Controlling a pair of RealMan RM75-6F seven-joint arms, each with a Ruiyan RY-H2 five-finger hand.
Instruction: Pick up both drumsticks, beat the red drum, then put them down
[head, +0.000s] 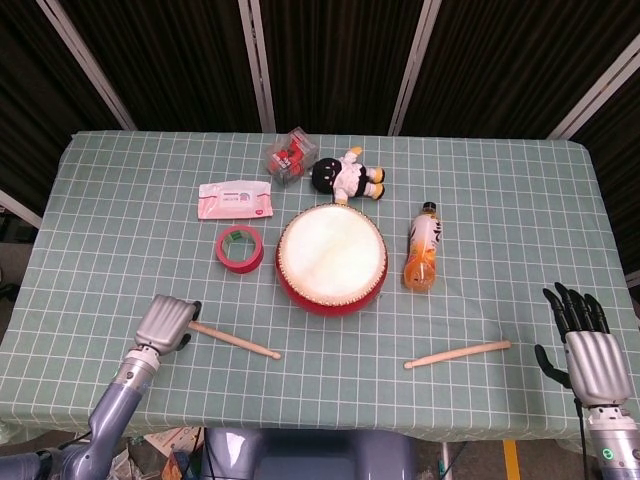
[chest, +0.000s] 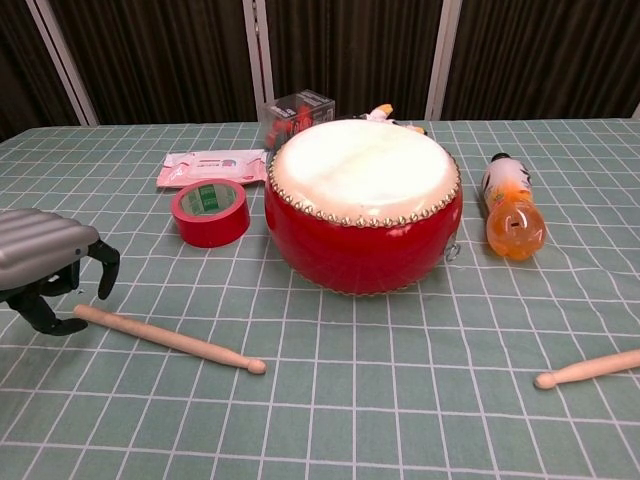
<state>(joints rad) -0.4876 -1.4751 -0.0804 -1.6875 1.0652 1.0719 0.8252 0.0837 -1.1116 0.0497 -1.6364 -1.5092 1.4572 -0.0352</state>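
The 2 pale wooden drumsticks lie on the counter in front of the round red drum (head: 331, 262), well apart. The left hand (chest: 40, 262) is down at the butt of the left drumstick (chest: 170, 339), fingers (chest: 105, 270) closing around it. The right hand (head: 584, 350) is open, away from the right drumstick (head: 457, 354). The sticks look light, stiff and prone to rolling; grasp near the butt.

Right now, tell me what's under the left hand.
The butt end of the left drumstick lies under the left hand, on the checked tablecloth. Whether the fingers touch it is unclear.
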